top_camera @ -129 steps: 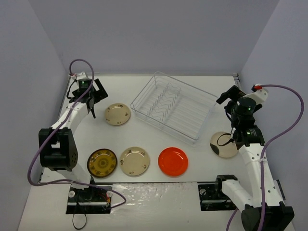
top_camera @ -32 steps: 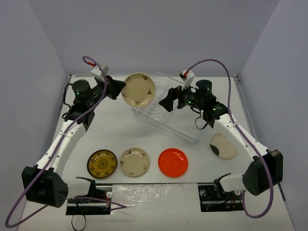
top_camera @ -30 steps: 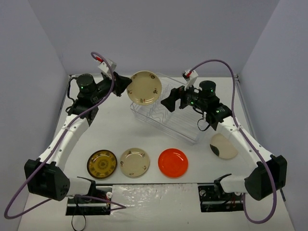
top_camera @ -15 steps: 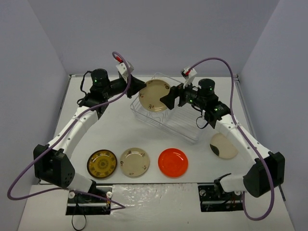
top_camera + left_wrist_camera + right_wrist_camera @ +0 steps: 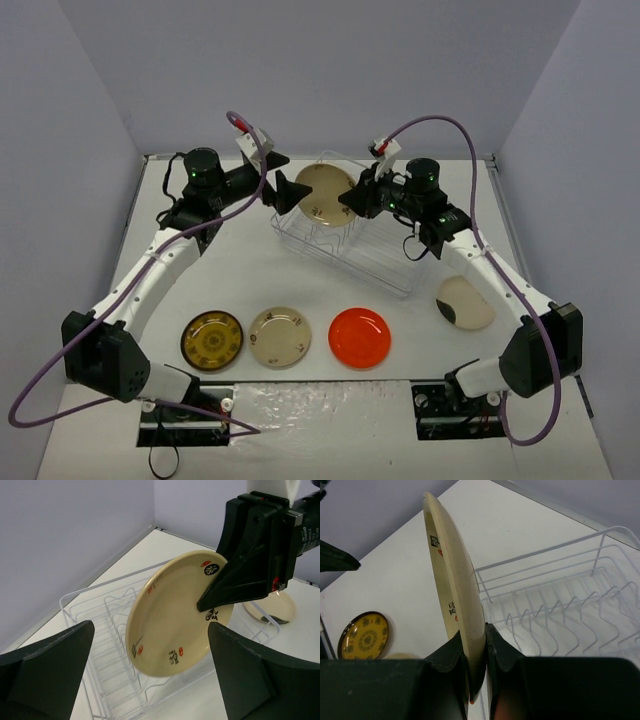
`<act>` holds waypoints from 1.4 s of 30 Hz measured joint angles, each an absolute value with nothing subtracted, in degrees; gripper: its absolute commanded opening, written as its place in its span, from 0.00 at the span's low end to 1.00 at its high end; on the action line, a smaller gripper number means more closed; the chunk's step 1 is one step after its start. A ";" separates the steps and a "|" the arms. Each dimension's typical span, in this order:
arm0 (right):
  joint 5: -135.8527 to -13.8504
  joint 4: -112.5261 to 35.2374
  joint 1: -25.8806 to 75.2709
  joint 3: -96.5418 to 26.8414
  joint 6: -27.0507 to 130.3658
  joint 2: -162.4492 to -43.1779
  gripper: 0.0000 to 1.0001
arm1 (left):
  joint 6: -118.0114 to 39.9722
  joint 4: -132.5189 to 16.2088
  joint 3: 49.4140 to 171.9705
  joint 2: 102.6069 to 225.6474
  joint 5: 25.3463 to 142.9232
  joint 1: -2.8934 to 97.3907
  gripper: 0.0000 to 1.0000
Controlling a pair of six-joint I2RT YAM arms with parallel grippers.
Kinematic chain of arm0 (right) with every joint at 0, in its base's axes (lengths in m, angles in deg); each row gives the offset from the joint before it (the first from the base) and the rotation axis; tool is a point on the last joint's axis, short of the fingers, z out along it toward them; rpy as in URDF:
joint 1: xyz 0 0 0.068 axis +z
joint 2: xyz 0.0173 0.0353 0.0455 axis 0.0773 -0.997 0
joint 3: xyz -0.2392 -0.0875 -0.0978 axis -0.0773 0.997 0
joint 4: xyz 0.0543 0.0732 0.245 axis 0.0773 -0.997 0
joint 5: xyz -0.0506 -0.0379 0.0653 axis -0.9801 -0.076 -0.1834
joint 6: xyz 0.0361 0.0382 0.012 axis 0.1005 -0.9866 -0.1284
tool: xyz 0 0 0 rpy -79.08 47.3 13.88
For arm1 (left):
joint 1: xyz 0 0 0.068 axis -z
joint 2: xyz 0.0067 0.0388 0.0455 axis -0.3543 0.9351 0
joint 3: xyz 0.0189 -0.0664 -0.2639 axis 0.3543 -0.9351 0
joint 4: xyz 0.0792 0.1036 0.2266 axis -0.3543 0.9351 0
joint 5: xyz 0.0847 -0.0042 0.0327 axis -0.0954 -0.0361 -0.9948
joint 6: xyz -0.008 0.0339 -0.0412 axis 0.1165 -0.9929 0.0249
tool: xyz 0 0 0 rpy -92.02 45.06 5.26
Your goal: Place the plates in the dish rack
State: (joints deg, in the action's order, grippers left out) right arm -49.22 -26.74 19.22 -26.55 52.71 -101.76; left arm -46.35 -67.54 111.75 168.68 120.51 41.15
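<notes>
Nothing is racked yet: the right hand [image 5: 476, 650] clamps a cream plate [image 5: 325, 193] on edge above the rack [image 5: 360, 255], the left hand [image 5: 283, 177] is spread apart beside it, and four other plates [image 5: 359, 337] wait on the surface [image 5: 250, 275].

I'm looking straight down my right gripper [image 5: 477, 647], and both fingers [image 5: 502, 655] are pinched on the lower rim of a cream plate [image 5: 451, 575]. It stands upright, edge-on to me, small dark and red marks showing on its face. The wire rack [image 5: 560, 610] is just to its right, zigzag prongs up, running toward the table's [image 5: 405, 555] far edge. Down left, a yellow plate with dark pattern [image 5: 364, 635] lies flat, well apart from the rack.
</notes>
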 measured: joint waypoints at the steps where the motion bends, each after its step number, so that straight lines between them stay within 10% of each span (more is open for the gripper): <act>1: -50.15 -26.74 18.60 -26.57 52.97 -101.76 0.00 | -46.00 -67.24 111.75 168.35 118.97 41.34 0.97; 19: -50.89 -35.57 7.35 -43.80 87.63 -111.85 0.00 | -34.25 -51.58 98.65 152.13 69.77 40.13 0.97; 42: -62.08 -39.34 11.46 -56.56 92.92 -135.71 0.00 | -24.84 -44.65 90.75 149.20 49.19 40.13 0.97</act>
State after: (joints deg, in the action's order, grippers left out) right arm -62.08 -39.34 11.46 -56.56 92.92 -135.71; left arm -24.84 -44.65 90.75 149.20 49.19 40.13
